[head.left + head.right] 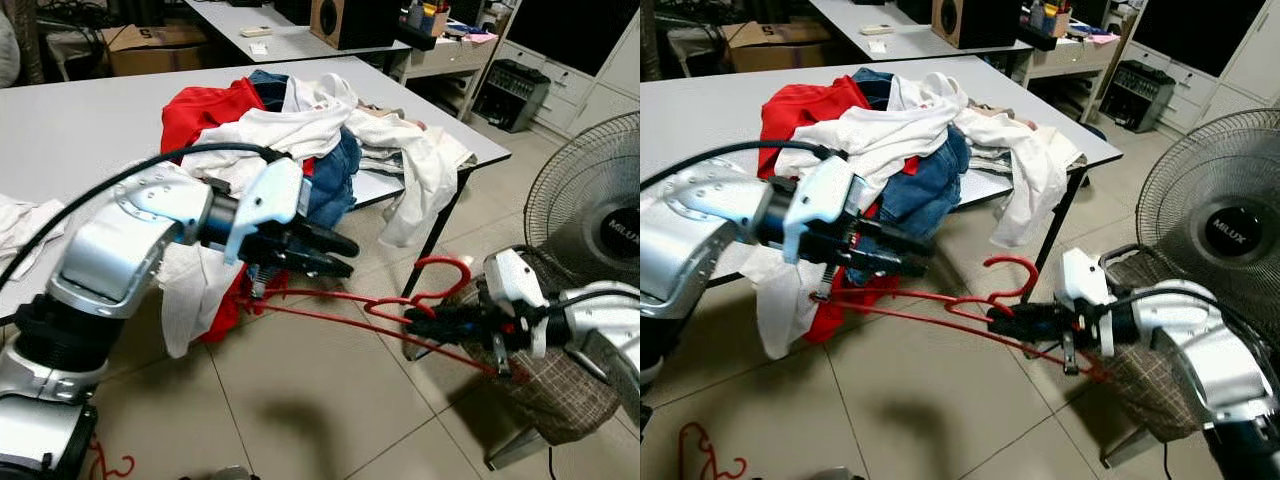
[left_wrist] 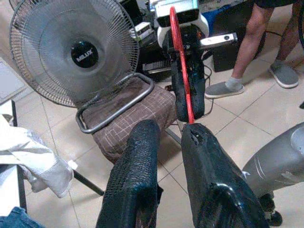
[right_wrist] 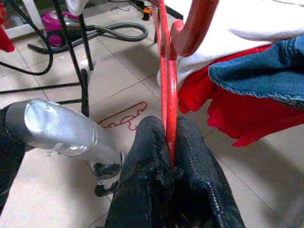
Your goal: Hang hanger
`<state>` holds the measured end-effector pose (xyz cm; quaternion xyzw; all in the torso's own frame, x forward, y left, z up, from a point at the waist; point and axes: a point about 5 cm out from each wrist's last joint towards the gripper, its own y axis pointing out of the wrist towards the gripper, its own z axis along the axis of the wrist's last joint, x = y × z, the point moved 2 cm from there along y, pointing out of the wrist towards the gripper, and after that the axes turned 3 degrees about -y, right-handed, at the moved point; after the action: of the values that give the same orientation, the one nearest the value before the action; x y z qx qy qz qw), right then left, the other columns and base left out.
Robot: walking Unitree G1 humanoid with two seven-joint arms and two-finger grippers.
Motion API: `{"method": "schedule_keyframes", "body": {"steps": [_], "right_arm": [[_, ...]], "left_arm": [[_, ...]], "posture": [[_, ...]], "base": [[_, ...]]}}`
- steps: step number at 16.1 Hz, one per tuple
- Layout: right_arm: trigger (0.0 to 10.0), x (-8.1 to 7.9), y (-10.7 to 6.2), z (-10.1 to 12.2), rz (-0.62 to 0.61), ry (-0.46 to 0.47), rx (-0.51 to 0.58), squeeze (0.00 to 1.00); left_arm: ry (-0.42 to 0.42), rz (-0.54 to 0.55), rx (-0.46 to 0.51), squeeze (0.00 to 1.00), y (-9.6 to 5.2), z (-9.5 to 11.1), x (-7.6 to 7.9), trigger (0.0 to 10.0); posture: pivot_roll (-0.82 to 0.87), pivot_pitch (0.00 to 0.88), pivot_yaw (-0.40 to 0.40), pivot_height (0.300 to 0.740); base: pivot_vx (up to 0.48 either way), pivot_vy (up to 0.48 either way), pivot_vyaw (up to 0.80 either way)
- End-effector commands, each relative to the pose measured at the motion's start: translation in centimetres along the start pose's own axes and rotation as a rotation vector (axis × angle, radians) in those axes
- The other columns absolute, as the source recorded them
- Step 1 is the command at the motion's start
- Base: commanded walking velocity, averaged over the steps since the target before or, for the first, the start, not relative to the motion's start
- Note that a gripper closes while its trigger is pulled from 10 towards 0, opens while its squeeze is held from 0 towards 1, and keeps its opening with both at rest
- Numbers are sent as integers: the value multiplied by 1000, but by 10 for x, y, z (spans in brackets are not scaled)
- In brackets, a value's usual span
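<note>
**One red hanger held by the right gripper**

While the red plastic hanger (image 1: 400, 305) is held above the tiled floor (image 1: 300, 400), its bar is pinched by the right gripper (image 1: 425, 325), whose fingers are pressed together on it. The left gripper (image 1: 335, 255) is seen beside the hanger's other end, fingers slightly spread. One heap of red, white and denim clothes (image 1: 300, 140) is draped over the grey table (image 1: 80, 110). One standing fan (image 1: 590, 215) and a second red hanger (image 1: 705, 455) on the floor are counted.
</note>
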<state>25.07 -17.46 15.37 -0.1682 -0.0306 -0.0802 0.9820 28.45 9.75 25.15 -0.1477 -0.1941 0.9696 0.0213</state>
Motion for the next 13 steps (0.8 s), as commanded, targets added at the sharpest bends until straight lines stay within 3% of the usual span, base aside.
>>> {"method": "schedule_keyframes", "body": {"steps": [1, 2, 3, 4, 5, 8, 9, 10, 12, 13], "right_arm": [[0, -1, -5, 3, -38, 4, 16, 0], [0, -6, -6, -1, -63, 26, 19, 0], [0, -17, -9, -5, -134, 86, 53, 0], [0, -21, -10, -5, -173, 117, 79, 0], [0, -30, -10, -5, -288, 187, 150, 0], [0, -43, -2, -12, -439, 269, 203, 0], [4431, -43, 1, -17, -538, 285, 193, 0], [10000, -42, 3, -22, -640, 314, 188, 0], [10000, -36, 4, -32, -843, 353, 177, 0], [10000, -34, 9, -38, -993, 436, 198, 0]], "left_arm": [[1, 24, 7, 0, -8, 4, -4, 10000], [-38, 70, 5, 0, -17, -2, -6, 10000], [-122, 190, 4, 0, -39, -15, -6, 10000], [-170, 249, 0, 0, -48, -22, -5, 10000], [-263, 392, -58, 0, -60, -46, 4, 10000], [-402, 535, -85, 0, -61, -76, 29, 10000], [-439, 631, -49, 0, -56, -85, 36, 10000], [-465, 734, -12, 0, -52, -92, 40, 10000], [-501, 941, 60, 0, -46, -105, 40, 10000], [-468, 1225, 177, 0, -45, -110, 30, 10000]], "posture": [[31, 0, -82, 740], [32, 0, -80, 740], [25, 0, -69, 740], [23, 0, -60, 740], [25, 0, -44, 740], [15, 0, -35, 740], [18, 0, -38, 740], [19, 0, -36, 740], [33, 2, -25, 740], [39, 10, -19, 740]], "base": [[0, 0, 0], [0, 0, 0], [0, 0, 0], [0, 0, 0], [0, 0, 0], [0, 0, 0], [0, 0, 0], [0, 0, 0], [0, 0, 0], [0, 0, 0]]}}
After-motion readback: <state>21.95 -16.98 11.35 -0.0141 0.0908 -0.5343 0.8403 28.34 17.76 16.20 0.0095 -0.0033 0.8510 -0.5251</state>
